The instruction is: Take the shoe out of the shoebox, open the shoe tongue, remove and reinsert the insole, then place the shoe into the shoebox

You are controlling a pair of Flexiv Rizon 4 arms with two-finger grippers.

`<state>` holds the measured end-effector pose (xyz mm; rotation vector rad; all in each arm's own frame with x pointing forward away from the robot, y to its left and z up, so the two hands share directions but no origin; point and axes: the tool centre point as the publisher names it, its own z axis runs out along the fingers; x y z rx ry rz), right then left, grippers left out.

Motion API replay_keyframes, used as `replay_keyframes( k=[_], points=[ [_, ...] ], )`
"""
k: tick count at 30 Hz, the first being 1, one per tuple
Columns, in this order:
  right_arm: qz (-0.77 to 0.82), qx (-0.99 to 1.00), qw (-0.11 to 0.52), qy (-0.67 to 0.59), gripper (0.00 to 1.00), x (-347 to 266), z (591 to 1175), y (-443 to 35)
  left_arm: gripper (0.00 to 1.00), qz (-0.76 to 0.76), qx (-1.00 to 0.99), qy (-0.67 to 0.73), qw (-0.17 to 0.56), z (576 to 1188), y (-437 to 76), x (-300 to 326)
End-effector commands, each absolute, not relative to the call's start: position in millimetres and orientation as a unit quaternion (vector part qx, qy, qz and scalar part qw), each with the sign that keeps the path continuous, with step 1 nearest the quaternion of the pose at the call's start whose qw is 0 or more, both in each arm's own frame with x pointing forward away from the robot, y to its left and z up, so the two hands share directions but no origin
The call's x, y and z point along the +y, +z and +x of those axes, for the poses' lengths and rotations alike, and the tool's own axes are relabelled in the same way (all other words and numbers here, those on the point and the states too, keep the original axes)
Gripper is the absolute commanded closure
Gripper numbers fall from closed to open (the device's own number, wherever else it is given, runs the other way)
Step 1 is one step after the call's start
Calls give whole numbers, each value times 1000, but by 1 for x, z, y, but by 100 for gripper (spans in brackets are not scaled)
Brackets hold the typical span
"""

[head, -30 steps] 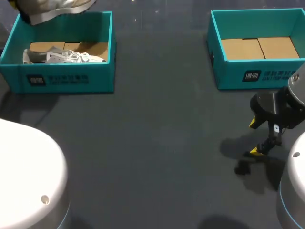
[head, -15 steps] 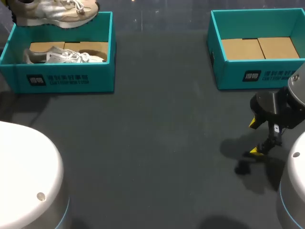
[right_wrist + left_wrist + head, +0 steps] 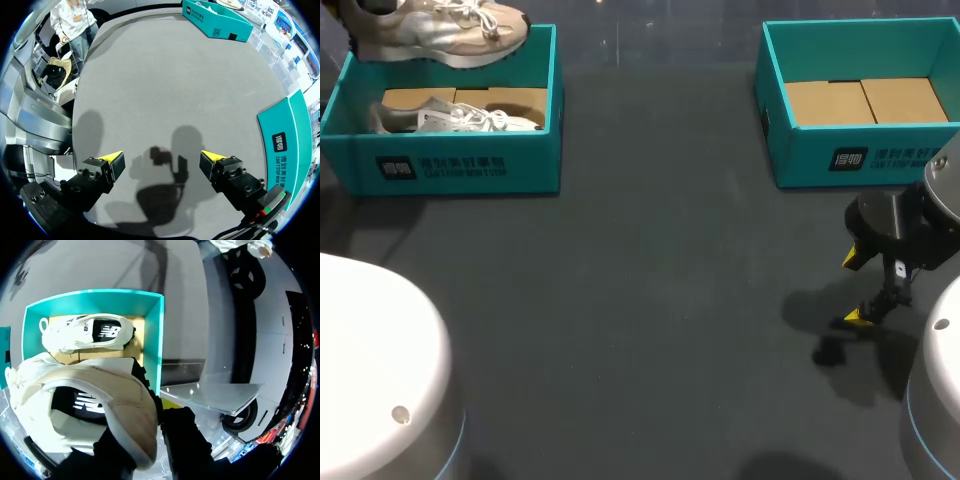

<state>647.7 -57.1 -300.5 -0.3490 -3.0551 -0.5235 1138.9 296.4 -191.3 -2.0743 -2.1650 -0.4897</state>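
the left claw (image 3: 150, 439) has a beige shoe (image 3: 440, 30) clamped at its heel end, up over the back wall of the left shoebox (image 3: 450, 165). a second shoe (image 3: 455, 118) sits upright inside that box. the right claw (image 3: 163, 160) hangs wide open above the counter (image 3: 640, 300), near the right shoebox (image 3: 860, 150).

shoe (image 3: 440, 30) above left shoebox (image 3: 460, 168), second shoe (image 3: 455, 118) inside
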Motion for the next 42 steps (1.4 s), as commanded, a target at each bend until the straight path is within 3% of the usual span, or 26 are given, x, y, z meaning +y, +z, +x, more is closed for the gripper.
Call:
replay_keyframes(
  k=[1,12,23,42],
  points=[
    [-112,-979,10,-167,0,-57,646,-301,100,-684,-710,-156,64,1152,-205,301],
    [-112,-979,10,-167,0,-57,646,-301,100,-683,-711,-153,68,1153,-207,302],
    [-112,-979,10,-167,0,-57,646,-301,100,-680,-710,-149,105,1164,-248,295],
    [-112,-979,10,-167,0,-57,646,-301,100,-682,-705,-151,119,1176,-273,284]
  ],
)
